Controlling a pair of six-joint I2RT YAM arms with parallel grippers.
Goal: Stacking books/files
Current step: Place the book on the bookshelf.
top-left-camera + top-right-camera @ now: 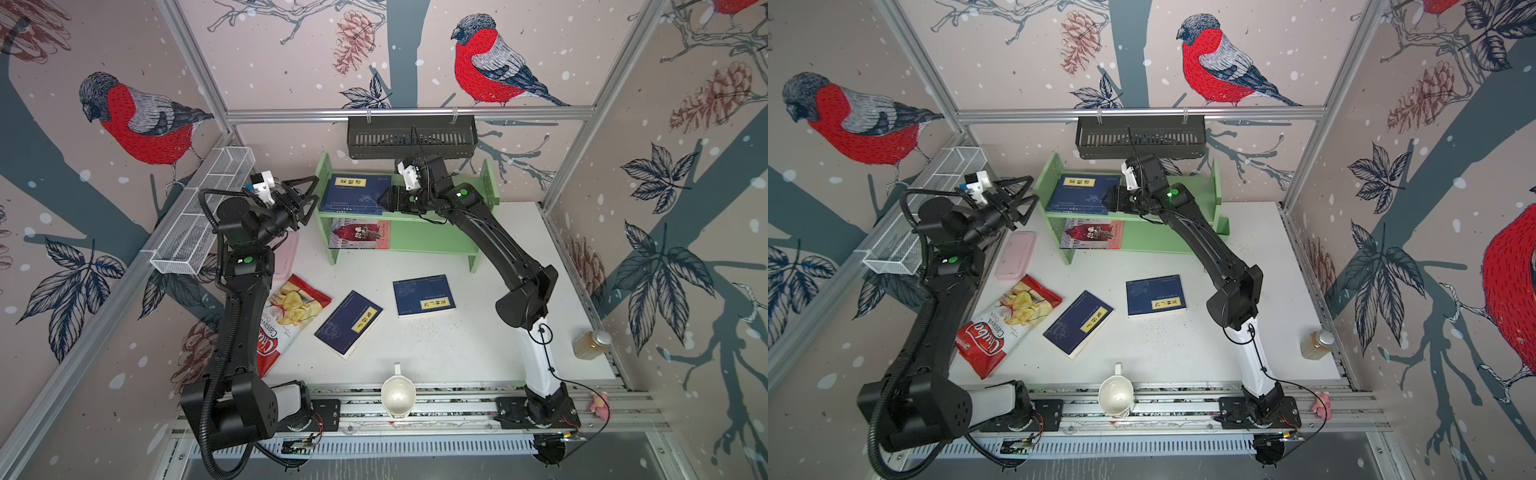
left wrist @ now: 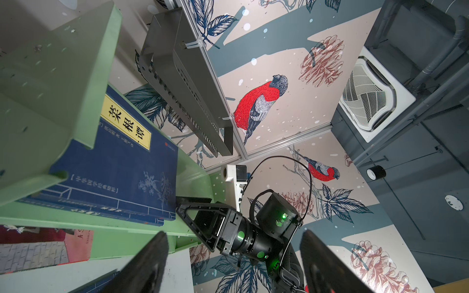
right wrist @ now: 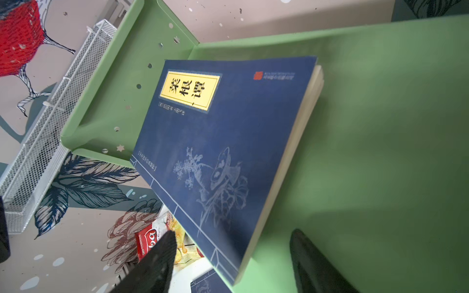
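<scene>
You had the right end effector (image 1: 382,199) at the near corner of the thin navy-blue paperback with a yellow title label (image 1: 355,193), which lay flat on the upper board of the pale green two-tier shelf (image 1: 432,237). Right wrist view: fingers spread either side of that corner, released, clamping nothing. The book's front edge stuck out past the board's lip, so my reading is that you were placed to nudge it square before more go on top. Left wrist view hinted at a second navy cover beneath; could not confirm. Your left end effector (image 1: 311,198) hung beside the shelf's side panel, fingers wide, empty, probably kept clear of the work. The pink-and-red illustrated book (image 1: 360,234) lay flat on the lower board. The slanted navy paperback (image 1: 349,323) and the straighter navy paperback (image 1: 424,296) lay apart on the white table (image 1: 478,345), not yet stacked. Covers looked matte soft card with cream page edges: thin, likely to sag if lifted by one corner. Shelf looked like smooth painted sheet metal with punched holes; books should slide easily.
</scene>
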